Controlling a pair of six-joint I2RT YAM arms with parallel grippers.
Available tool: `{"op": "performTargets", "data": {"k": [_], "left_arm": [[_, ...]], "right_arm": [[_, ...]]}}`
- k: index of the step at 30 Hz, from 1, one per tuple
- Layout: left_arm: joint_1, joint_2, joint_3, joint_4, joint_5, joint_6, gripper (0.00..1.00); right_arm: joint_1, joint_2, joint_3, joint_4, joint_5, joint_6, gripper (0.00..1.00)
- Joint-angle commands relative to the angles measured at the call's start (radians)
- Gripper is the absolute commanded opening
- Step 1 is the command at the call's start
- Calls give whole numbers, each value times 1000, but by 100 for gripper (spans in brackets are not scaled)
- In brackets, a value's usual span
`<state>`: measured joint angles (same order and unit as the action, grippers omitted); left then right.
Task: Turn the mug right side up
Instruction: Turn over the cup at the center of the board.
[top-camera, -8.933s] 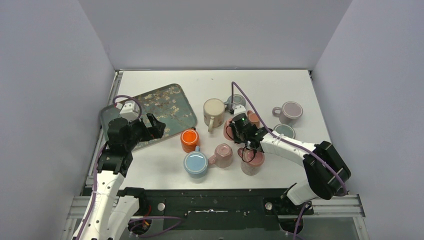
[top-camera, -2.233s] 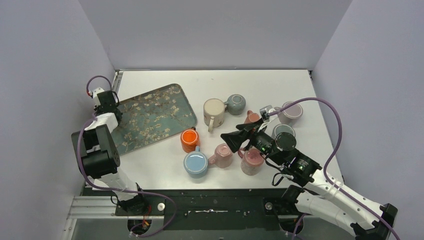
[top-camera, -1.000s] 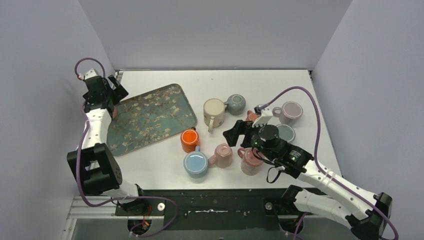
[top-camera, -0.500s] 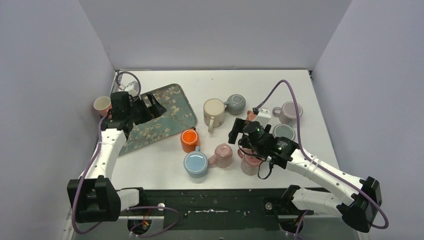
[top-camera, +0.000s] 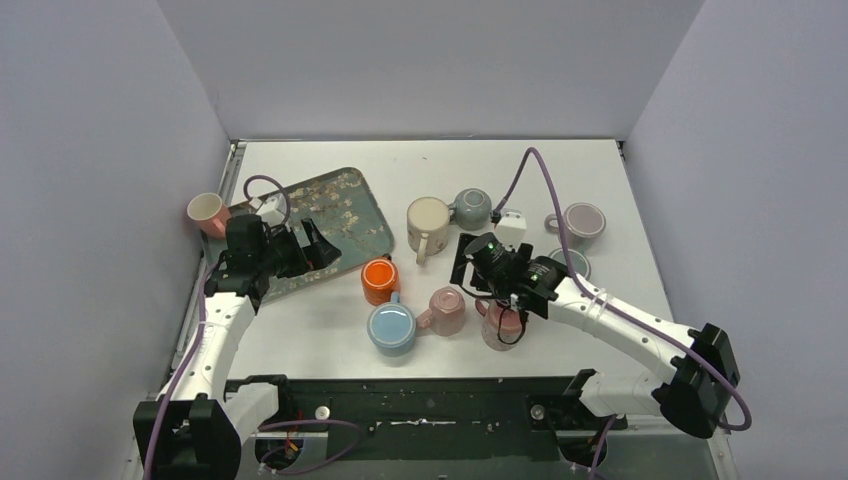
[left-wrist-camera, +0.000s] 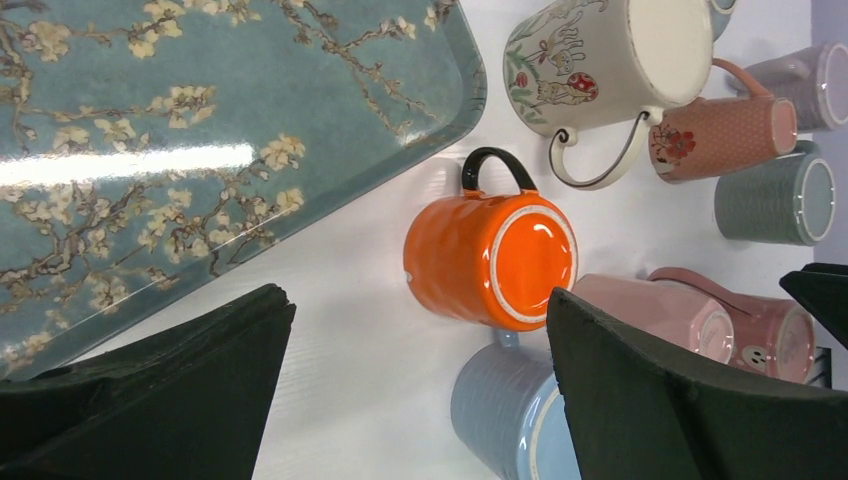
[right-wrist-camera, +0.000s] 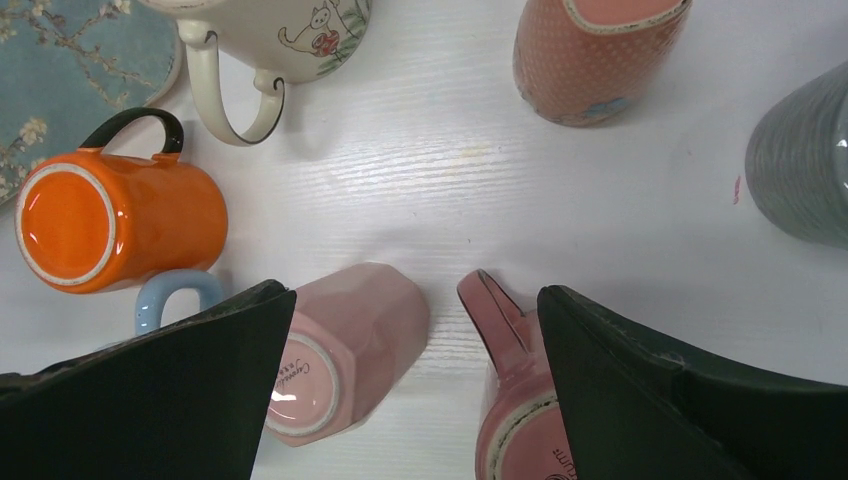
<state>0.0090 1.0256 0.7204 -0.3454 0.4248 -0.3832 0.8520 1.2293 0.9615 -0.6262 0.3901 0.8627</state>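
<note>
Top external: glossy ceramic orange mug (top-camera: 379, 280) stands inverted on white grained table (top-camera: 320, 330); both jaws open, empty.

The left arm (top-camera: 215, 335) and right arm (top-camera: 620, 318) are white with black joints. Purple cables (top-camera: 522, 165) run along them. The jaws are black.

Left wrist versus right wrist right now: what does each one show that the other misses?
Only the left wrist: the mauve mug, the blue mug as a body rather than just a handle, and most of the floral tray. Only the right wrist: the pink faceted mug nearly whole, printed base showing; the left view's own finger covers part of the pink mugs. Both: the orange mug, the cream illustrated mug, the coral dotted mug, the grey mug and a tray corner.
</note>
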Motion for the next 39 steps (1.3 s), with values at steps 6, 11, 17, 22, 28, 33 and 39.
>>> {"op": "performTargets", "data": {"k": [6,11,17,22,28,33,39], "left_arm": [[-1,-70,35,-17,-94,50,97],[-1,-78,37,-26,-105,50,97],[-1,-97,35,-29,-107,51,97],[-36,-109,32,-36,-132,50,97],[-39,-110,29,-31,-129,53,97],[-43,-115,28,-32,-135,55,97],[-44,-109,28,-33,-137,58,97]], "right_arm": [[21,86,122,-121,-44,218,93],[40,89,103,-104,-143,289,90],[92,69,87,-146,-112,421,87],[98,48,68,-163,-141,494,87],[102,37,18,-64,-213,512,86],[106,63,26,-4,-276,503,85],[107,74,14,98,-307,488,85]]}}
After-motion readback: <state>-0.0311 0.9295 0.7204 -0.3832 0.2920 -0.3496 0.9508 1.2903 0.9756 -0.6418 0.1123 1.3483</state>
